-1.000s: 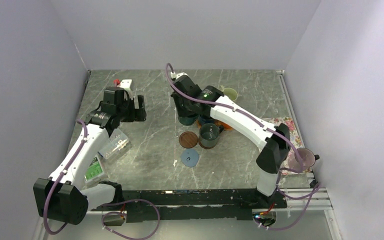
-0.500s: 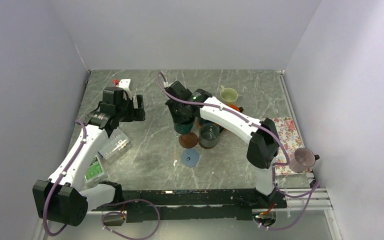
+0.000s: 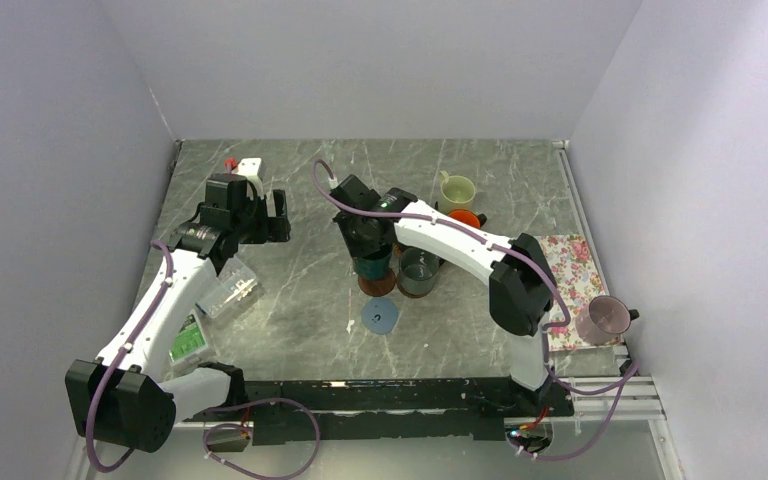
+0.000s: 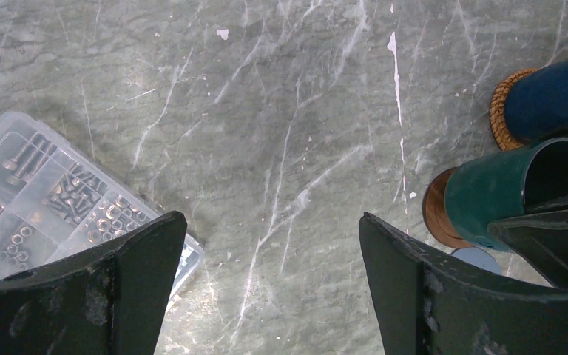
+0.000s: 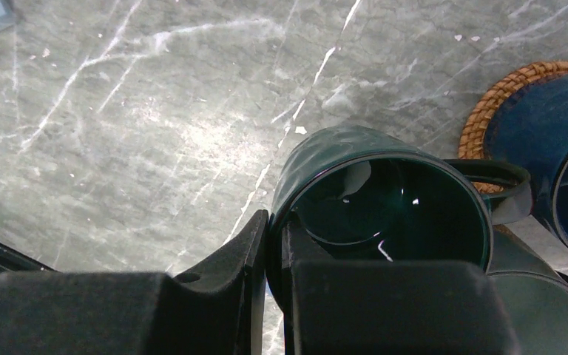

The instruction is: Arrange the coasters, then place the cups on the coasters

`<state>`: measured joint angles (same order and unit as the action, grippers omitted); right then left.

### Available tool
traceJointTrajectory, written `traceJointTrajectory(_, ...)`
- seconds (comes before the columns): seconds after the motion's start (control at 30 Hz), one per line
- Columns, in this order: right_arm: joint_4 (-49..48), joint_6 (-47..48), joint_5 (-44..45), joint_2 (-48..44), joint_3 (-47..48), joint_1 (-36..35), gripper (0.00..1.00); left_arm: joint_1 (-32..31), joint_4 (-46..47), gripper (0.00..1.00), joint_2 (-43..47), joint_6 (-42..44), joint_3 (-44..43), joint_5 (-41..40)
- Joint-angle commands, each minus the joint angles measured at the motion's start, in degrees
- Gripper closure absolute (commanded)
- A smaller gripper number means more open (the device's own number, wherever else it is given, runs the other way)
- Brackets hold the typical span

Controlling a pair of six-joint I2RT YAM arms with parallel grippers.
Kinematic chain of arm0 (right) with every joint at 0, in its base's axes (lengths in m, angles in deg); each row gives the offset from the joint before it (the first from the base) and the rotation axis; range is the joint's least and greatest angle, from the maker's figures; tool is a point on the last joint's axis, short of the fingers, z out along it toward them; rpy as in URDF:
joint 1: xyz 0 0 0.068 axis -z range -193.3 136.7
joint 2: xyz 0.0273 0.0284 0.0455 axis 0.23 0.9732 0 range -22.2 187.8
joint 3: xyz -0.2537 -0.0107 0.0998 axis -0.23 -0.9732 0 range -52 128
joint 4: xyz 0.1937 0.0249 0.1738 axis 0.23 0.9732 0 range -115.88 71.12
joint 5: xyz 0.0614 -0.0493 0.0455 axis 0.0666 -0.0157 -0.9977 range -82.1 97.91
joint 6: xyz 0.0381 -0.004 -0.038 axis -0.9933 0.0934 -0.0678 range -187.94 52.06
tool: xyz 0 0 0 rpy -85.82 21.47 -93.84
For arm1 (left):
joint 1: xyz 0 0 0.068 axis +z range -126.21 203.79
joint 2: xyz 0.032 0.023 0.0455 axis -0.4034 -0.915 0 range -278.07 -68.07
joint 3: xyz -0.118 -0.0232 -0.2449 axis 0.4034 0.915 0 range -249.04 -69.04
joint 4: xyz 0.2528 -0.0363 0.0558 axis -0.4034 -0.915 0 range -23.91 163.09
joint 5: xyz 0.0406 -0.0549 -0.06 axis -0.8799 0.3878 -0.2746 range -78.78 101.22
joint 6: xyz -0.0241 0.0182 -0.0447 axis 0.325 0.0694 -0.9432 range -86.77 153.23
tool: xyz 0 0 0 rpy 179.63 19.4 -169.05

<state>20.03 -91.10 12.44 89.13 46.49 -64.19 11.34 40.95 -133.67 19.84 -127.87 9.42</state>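
The right claw (image 5: 275,238) is pinching the rim of a dark green glazed mug (image 5: 381,194). One finger is pressing the outer wall and the other is reaching inside the mouth, so the jaws are standing almost shut with only the thin wall between them. Gripping by the rim is leaving the base free, which suits setting the mug down flat.

The mug is hanging over the dark brown round coaster (image 4: 435,216) near the middle of the grey marbled table (image 3: 300,290). In the left wrist view it is leaning a little, and whether its base is already touching the disc is not clear. It probably needs levelling and lowering before release.

Just beside it, a dark blue mug (image 5: 562,159) is sitting on a tan woven coaster (image 5: 514,83). A second dark green mug (image 3: 420,272) is standing close by on a brown coaster. A blue-grey flat coaster (image 3: 380,316) is lying bare nearer the arms, waiting for a cup.

A cream mug (image 3: 457,189) and an orange mug (image 3: 466,217) are standing farther back. A mauve-grey mug (image 3: 605,318) is sitting at the right edge by the floral rectangular tray (image 3: 570,250).

The left claw (image 4: 270,222) is gaping wide and holding nothing. It is hovering over bare table beside the clear plastic box of screws (image 4: 37,188), which is leaving the right arm room to work.
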Motion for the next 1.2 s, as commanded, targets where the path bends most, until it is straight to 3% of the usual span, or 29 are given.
traceJointTrajectory(0.0, -3.75, -0.57, 2.49, -1.10, -0.46, -0.41, 1.00, 0.13, 1.99, 0.06, 1.24, -0.53, 0.12, -0.09)
traceJointTrajectory(1.17, -5.80, -2.65, 7.57, 1.71, -5.07, -0.53, 1.00, 0.14, 2.08, 0.06, 1.35, -0.41, 0.16, 0.66)
